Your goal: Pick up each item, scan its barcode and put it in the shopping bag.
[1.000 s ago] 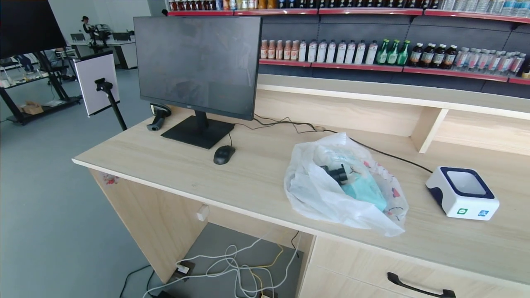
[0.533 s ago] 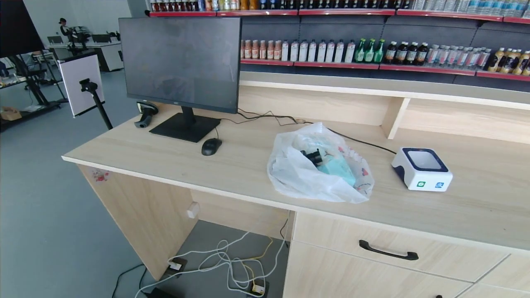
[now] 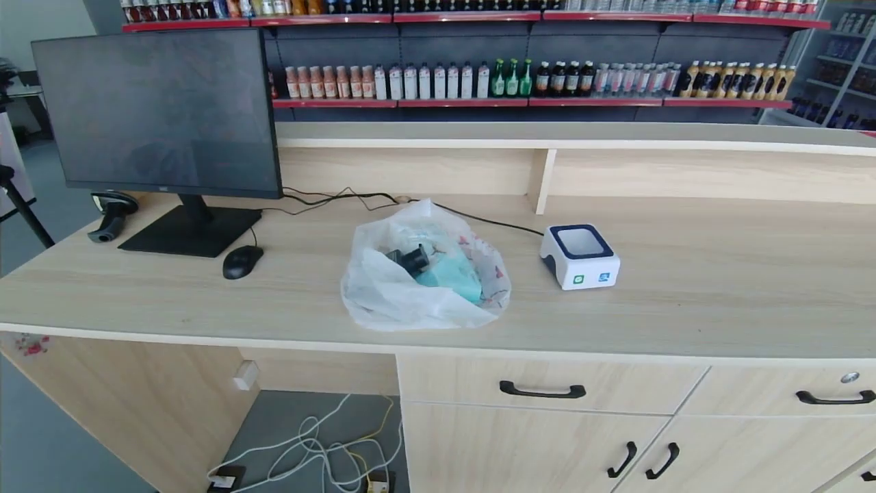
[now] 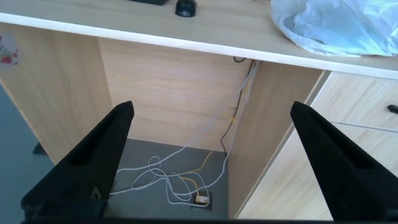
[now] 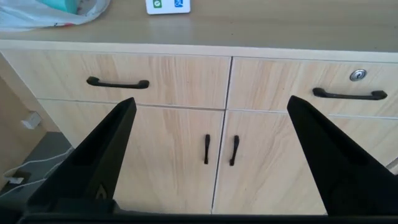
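Observation:
A white plastic shopping bag [image 3: 424, 287] lies on the wooden counter [image 3: 684, 301], with a teal pack [image 3: 448, 277] and a black item [image 3: 410, 259] inside it. To its right stands the white barcode scanner [image 3: 580, 257] with its dark window facing up. My left gripper [image 4: 211, 109] is open and empty, held below the counter top before the knee space; the bag [image 4: 336, 25] lies above it on the counter. My right gripper [image 5: 211, 102] is open and empty too, level with the drawer fronts, under the scanner [image 5: 168, 5].
A monitor [image 3: 157, 109], a mouse [image 3: 241, 261] and a handheld scanner [image 3: 109, 216] stand on the counter's left. A raised back ledge [image 3: 547, 133] runs behind. Drawers [image 5: 118, 83] and cabinet doors [image 5: 221, 149] face the right gripper. Loose cables [image 4: 180, 183] lie on the floor.
The head camera has swung right and drawn back, so the whole picture has shifted. The bag, scanner and monitor stay where they were on the counter.

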`<state>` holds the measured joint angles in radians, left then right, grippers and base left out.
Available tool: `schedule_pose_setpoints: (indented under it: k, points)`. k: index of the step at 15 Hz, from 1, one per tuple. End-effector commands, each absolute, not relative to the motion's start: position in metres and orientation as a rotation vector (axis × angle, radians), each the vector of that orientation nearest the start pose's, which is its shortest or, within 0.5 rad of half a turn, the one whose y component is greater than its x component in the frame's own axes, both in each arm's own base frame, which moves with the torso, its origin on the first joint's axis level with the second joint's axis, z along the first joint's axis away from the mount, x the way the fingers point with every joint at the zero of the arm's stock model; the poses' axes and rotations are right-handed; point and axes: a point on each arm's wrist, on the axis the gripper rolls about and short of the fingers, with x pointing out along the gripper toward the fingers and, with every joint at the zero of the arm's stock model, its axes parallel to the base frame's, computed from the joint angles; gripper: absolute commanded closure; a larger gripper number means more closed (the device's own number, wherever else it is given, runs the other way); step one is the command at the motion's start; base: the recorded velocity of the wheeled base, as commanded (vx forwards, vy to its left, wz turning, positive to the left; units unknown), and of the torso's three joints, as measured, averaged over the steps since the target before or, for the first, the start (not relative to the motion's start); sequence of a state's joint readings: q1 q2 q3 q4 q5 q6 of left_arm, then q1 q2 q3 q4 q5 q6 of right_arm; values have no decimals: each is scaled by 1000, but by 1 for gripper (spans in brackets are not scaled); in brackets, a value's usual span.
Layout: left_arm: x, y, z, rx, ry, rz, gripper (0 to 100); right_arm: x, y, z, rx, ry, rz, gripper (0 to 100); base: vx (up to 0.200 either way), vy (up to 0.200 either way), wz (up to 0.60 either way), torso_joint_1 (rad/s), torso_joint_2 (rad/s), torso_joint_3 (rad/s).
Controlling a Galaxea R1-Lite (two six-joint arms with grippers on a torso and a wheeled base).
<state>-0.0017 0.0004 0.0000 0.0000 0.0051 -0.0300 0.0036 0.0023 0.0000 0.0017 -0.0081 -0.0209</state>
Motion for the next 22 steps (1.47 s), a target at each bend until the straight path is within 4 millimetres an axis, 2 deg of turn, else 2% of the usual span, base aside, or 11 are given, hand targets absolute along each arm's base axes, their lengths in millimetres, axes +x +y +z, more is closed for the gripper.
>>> schedule_pose_setpoints:
  k: [1,9,13,18,22]
  points:
    - [-23,0,75,-31,0,5,0,-23,0,75,-21,2,-6,0,0,-200,0,-2,-7,-7]
    - [-23,0,75,-32,0,5,0,-23,0,76,-17,2,-6,0,0,-200,0,4,1,2]
    - [-23,0,75,-32,0,5,0,-23,0,75,-26,2,-6,0,0,0,0,0,0,0]
    - [-23,0,75,-32,0,5,0,-23,0,75,-26,2,-6,0,-200,0,0,4,6,0]
    - [-23,0,75,-28,0,3,0,-23,0,75,-23,2,-6,0,0,0,0,0,0,0]
